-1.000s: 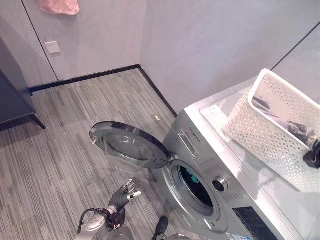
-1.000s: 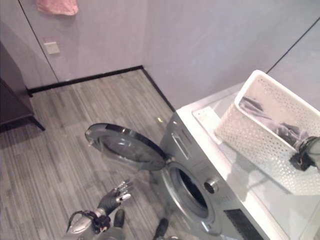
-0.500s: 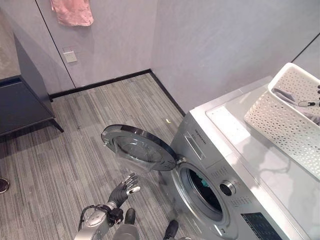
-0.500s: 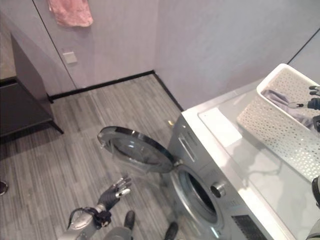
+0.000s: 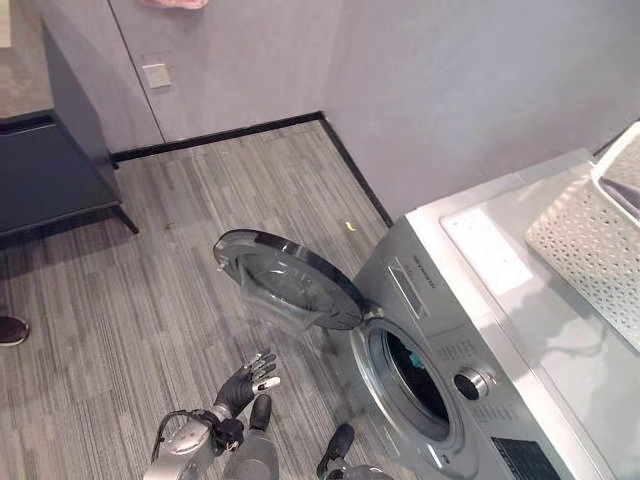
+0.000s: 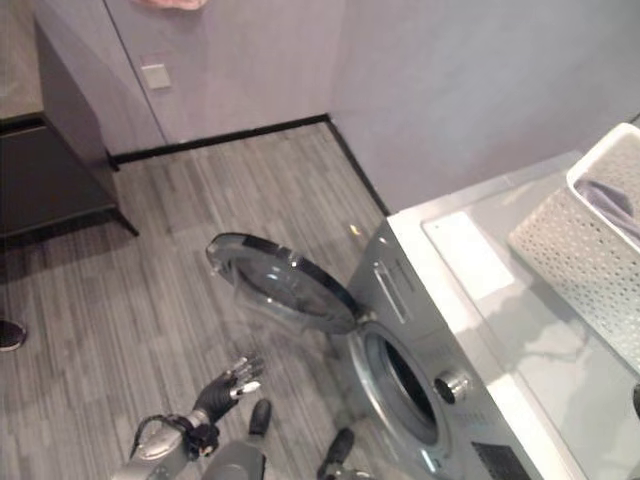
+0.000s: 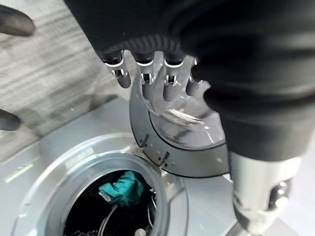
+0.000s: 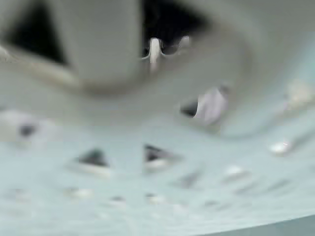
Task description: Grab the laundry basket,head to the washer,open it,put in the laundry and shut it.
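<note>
The silver washer stands at the right with its round door swung wide open over the floor. A teal cloth lies among dark laundry inside the drum. On the washer's top, at the far right edge, sits the white perforated laundry basket with a dark garment in it. My left hand hangs low beside the door, fingers straight and holding nothing. In the right wrist view the basket's holed wall is very close and blurred.
A dark cabinet stands at the back left against the wall. A person's shoe shows at the left edge. A pink cloth hangs on the wall above a socket. Striped floor lies open left of the door.
The camera has swung, pushing the basket toward the right edge. The right hand, seen at the basket's rim half a second ago, has left the eye views. My left hand has barely moved.
</note>
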Controlling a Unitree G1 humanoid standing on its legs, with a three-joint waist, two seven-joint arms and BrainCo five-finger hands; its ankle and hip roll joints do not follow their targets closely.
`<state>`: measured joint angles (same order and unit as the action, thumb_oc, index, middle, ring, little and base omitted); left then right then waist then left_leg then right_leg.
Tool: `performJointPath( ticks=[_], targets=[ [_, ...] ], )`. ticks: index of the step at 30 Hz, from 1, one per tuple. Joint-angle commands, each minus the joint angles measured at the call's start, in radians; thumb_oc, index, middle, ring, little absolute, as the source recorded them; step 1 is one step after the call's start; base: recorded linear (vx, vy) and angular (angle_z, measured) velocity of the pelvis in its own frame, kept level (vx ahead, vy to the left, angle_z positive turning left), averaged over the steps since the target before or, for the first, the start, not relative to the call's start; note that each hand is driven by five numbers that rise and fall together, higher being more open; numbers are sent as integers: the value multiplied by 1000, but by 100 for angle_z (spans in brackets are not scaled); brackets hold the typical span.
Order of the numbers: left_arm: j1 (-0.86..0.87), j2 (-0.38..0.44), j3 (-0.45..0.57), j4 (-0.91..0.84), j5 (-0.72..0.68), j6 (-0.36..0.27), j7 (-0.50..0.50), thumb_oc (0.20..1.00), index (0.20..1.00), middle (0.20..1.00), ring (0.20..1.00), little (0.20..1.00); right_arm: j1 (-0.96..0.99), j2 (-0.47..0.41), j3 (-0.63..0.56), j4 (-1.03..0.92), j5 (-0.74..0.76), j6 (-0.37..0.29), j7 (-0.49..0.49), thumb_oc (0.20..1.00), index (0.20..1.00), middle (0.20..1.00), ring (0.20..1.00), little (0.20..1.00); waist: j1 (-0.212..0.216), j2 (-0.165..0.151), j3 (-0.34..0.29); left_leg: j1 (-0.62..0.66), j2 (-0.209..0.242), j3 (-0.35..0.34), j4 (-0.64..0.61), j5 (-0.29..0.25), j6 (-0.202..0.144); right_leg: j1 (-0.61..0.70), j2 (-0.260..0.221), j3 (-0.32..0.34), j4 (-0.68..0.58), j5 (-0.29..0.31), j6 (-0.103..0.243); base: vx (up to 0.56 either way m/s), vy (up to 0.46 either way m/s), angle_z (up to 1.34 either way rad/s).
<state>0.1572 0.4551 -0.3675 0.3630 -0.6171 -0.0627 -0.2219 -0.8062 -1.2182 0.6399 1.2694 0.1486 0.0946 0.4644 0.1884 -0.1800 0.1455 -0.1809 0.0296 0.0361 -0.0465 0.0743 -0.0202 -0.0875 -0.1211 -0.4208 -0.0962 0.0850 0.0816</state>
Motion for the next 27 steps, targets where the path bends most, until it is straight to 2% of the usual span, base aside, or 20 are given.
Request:
performJointPath(
  ticks=[1, 2, 3, 6, 12, 13, 16, 18, 21, 25, 27],
  targets=[
    [-36, 5, -23, -82, 9, -19, -33, 1000, 1000, 1000, 1000, 1000, 37, 21, 104, -80, -10, 48, 90, 652, 652, 652, 652, 652, 12, -34, 48, -19, 28, -7, 24, -94, -25, 119, -22, 33, 17, -159, 34, -7, -1, -3],
    [-38, 5, -27, -86, 8, -18, -33, 1000, 1000, 1000, 1000, 1000, 49, 16, 112, -127, 0, 50, 95, 636, 636, 636, 636, 636, 12, -37, 49, -16, 27, -7, 23, -96, -25, 119, -22, 35, 20, -159, 34, 0, 0, 0],
    [-39, 2, -29, -89, 6, -20, -31, 1000, 1000, 1000, 1000, 1000, 60, 9, 118, -170, 16, 49, 98, 586, 586, 586, 586, 586, 10, -40, 50, -12, 27, -6, 22, -96, -24, 120, -22, 35, 20, -159, 34, -6, 3, -4],
    [-40, -12, -33, -86, 10, -26, -25, 1000, 1000, 1000, 1000, 1000, 108, -30, 137, -366, 86, 52, 122, 555, 555, 555, 555, 555, -1, -52, 51, 4, 29, -2, 18, -102, -24, 126, -22, 35, 23, -160, 35, -1, -3, -5],
    [-52, -16, -38, -78, 14, -46, -26, 1000, 1000, 1000, 1000, 1000, 133, -140, 198, -685, 285, 54, 143, 542, 542, 542, 542, 542, -28, -85, 40, 32, 37, 25, 18, -96, -21, 127, -28, 39, 37, -141, 42, -28, 24, -15],
    [-52, -17, -38, -78, 14, -46, -26, 1000, 1000, 1000, 1000, 1000, 130, -141, 202, -686, 286, 54, 143, 539, 539, 539, 539, 539, -29, -84, 41, 33, 37, 25, 18, -96, -21, 127, -28, 39, 37, -141, 42, 16, 2, -9],
    [-55, -12, -31, -78, 14, -57, -26, 1000, 1000, 1000, 1000, 1000, 96, -171, 259, -767, 365, 48, 143, 511, 511, 511, 511, 511, -41, -108, 26, 68, 49, 47, 17, -106, -22, 135, -27, 57, 52, -136, 48, 13, -5, -24],
    [-52, -9, -26, -81, 12, -64, -29, 1000, 1000, 1000, 1000, 1000, 92, -204, 270, -827, 414, 49, 146, 576, 576, 576, 576, 576, -51, -123, 8, 91, 57, 61, 17, -114, -24, 145, -25, 64, 61, -136, 50, 24, -12, -29],
    [-49, -10, -20, -82, 7, -62, -30, 1000, 1000, 1000, 1000, 1000, 114, -199, 231, -788, 401, 33, 118, 1000, 1000, 1000, 1000, 1000, -58, -126, -6, 112, 62, 68, 10, -115, -25, 157, -23, 61, 63, -138, 51, 8, -5, -3],
    [-50, -16, -21, -79, 6, -64, -21, 1000, 1000, 1000, 1000, 1000, 114, -150, 168, -663, 386, 17, 70, 1000, 1000, 1000, 1000, 1000, -62, -122, -14, 120, 59, 73, 1, -115, -24, 163, -23, 62, 58, -138, 49, -4, 1, -3],
    [-49, -23, -10, -67, 23, -68, 5, 1000, 1000, 1000, 1000, 1000, 8, -70, 35, -383, 368, -41, -58, 1000, 1000, 1000, 1000, 1000, -67, -108, -19, 120, 56, 75, -7, -113, -21, 159, -19, 65, 48, -137, 47, -17, -3, -13]
  ],
)
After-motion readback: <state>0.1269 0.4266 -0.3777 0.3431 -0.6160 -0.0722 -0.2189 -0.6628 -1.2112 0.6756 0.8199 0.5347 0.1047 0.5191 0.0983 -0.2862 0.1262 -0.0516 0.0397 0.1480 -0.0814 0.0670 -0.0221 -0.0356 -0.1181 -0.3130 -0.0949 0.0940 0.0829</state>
